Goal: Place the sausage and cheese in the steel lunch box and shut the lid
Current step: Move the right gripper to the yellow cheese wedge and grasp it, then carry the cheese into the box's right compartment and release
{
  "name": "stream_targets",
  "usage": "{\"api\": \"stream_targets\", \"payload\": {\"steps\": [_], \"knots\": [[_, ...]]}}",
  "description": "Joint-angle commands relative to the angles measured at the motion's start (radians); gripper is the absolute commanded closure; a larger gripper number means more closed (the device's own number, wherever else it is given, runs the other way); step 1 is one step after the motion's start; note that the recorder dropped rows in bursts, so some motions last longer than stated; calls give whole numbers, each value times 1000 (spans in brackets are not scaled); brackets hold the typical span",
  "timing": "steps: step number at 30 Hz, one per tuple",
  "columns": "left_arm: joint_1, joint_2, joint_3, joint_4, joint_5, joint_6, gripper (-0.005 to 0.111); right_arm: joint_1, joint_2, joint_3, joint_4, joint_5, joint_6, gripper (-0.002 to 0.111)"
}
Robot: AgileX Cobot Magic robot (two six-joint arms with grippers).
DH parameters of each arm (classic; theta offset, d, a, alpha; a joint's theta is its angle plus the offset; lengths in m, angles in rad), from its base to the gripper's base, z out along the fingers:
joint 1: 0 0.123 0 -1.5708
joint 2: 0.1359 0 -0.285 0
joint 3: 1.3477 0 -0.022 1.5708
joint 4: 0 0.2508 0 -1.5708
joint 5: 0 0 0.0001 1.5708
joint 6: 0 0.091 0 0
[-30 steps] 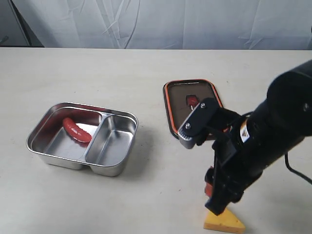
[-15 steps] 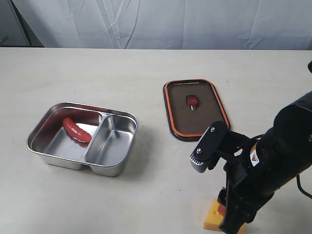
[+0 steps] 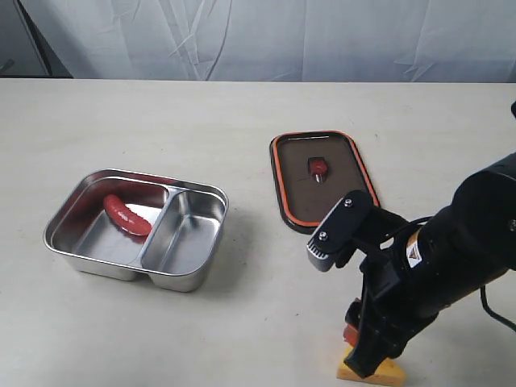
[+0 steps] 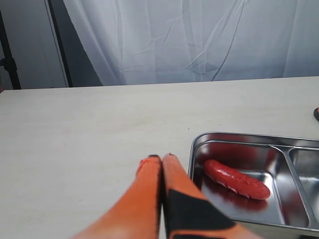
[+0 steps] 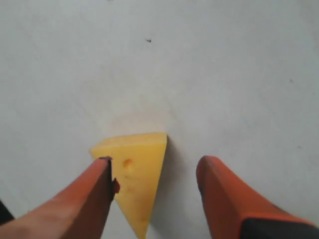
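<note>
The steel lunch box (image 3: 190, 279) stands on the left of the table, with the red sausage (image 3: 126, 215) lying in its left compartment. Upside down on the table, the dark lid (image 3: 339, 197) shows its orange rim. At the front edge lies the yellow cheese (image 3: 390, 374), partly hidden by the right arm. My right gripper (image 5: 155, 164) is open above the cheese (image 5: 135, 172), which touches neither finger (image 5: 94, 191). My left gripper (image 4: 160, 158) is shut on nothing high above the table, away from the lunch box (image 4: 199, 144) and the sausage (image 4: 234, 179).
The lid's small red valve (image 3: 318, 167) points up at its centre. The lunch box's right compartment (image 3: 184, 234) holds nothing. A white curtain (image 3: 258, 36) hangs behind the table's far edge. The right arm's bulk (image 3: 451, 258) fills the front right corner.
The right arm has dropped from in front of the lid down over the cheese, then shifted slightly left. Most of the lid now shows. Cheese, sausage and lunch box have not moved.
</note>
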Motion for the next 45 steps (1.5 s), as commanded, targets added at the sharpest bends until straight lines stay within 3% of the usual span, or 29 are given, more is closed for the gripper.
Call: {"api": "stream_targets", "payload": {"steps": [1, 10, 16, 26, 41, 43, 45], "knots": [[1, -6, 5, 1, -7, -2, 107, -4, -9, 2, 0, -1, -1, 55], [1, -6, 5, 1, -7, -2, 107, -4, -9, 2, 3, 79, -8, 55], [1, -6, 5, 1, -7, -2, 107, -4, -9, 2, 3, 114, -61, 39], [1, -6, 5, 1, -7, -2, 107, -4, 46, 2, 6, 111, -89, 39], [1, -6, 5, 8, 1, -2, 107, -4, 249, 2, 33, -39, -113, 39], [1, -6, 5, 8, 1, -2, 107, -4, 268, 2, 33, -43, -113, 42], [1, -6, 5, 8, 1, -2, 107, -4, 272, 2, 33, -43, -104, 51]]}}
